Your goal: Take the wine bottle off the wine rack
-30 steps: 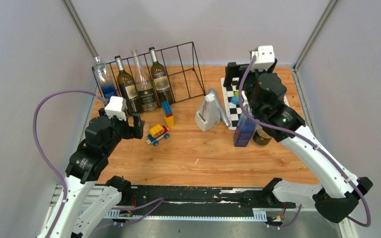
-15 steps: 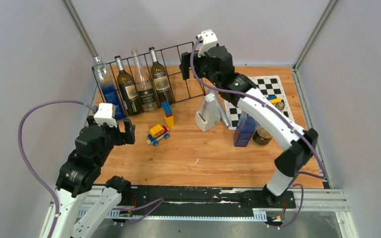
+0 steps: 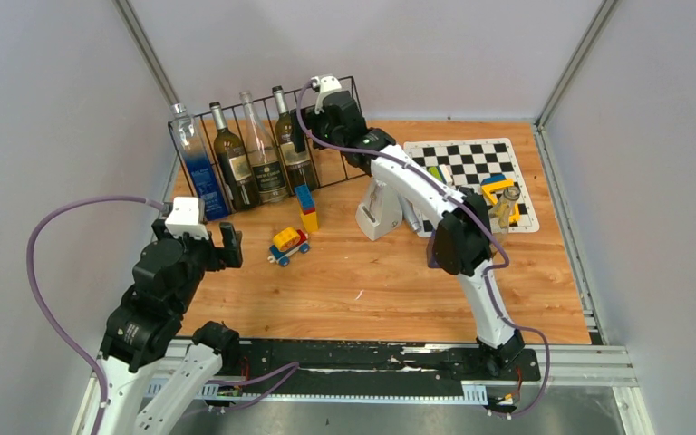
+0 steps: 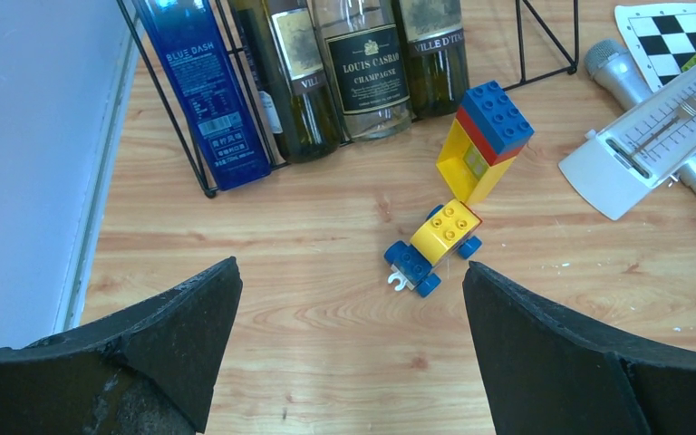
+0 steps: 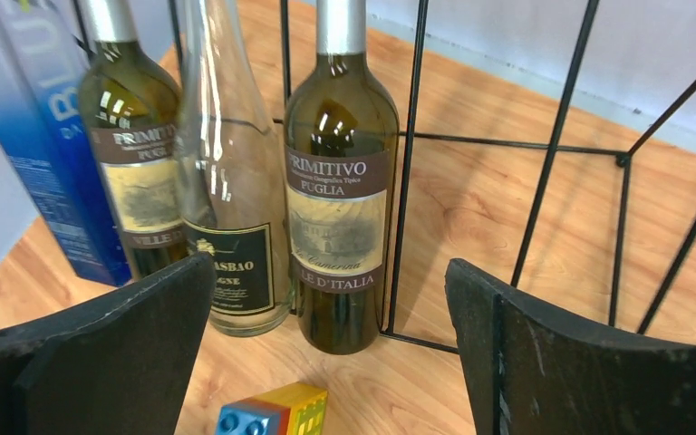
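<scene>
The black wire wine rack (image 3: 331, 136) stands at the back left with several bottles in its left slots. The rightmost is a dark wine bottle (image 3: 292, 149) with a silver cap. My right gripper (image 3: 304, 136) hovers open just beside it. In the right wrist view that wine bottle (image 5: 340, 208), labelled Primitivo Puglia, stands upright ahead of the right gripper (image 5: 329, 272), untouched, with a rack wire (image 5: 408, 163) at its right. My left gripper (image 3: 198, 237) is open and empty in front of the rack; the left wrist view shows that gripper (image 4: 352, 267) over bare wood.
A clear bottle (image 5: 227, 181), a second dark bottle (image 5: 136, 172) and a blue bottle (image 4: 208, 100) fill the rack's left slots. A toy car (image 3: 288, 243) and a brick tower (image 3: 306, 208) lie in front. A white metronome (image 3: 379, 208), a microphone (image 4: 634, 82) and a chessboard (image 3: 471, 159) sit to the right.
My right arm has swung from the chessboard leftward to the rack and now faces the rightmost bottle. The left arm has drawn back a little toward the near left.
</scene>
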Controlling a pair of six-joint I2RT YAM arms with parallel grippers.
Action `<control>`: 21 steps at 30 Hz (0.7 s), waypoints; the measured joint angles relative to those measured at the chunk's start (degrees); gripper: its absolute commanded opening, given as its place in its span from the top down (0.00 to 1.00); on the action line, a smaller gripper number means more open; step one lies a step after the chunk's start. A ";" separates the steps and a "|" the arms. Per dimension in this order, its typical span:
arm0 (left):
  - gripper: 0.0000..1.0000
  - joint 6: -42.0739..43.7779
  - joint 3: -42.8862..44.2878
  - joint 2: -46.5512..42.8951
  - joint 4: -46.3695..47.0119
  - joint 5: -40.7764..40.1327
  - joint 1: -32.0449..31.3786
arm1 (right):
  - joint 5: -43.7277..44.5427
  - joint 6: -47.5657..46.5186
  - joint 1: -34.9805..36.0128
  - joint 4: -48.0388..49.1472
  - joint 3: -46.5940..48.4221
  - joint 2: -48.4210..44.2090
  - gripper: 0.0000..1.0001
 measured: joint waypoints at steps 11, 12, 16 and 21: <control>0.00 0.15 -0.48 -1.03 0.13 -0.39 0.00 | -0.26 0.42 0.09 5.92 0.94 8.37 0.00; 0.00 0.15 -0.52 -1.03 0.13 -0.39 0.00 | -0.24 0.39 0.15 6.80 0.94 8.55 0.00; 0.00 0.15 -0.59 -1.03 0.20 -0.39 0.00 | -0.17 0.39 0.42 9.70 1.79 10.19 0.00; 0.00 0.15 -0.83 -1.03 0.42 -0.37 0.00 | 0.26 0.35 0.92 12.11 3.21 13.73 0.00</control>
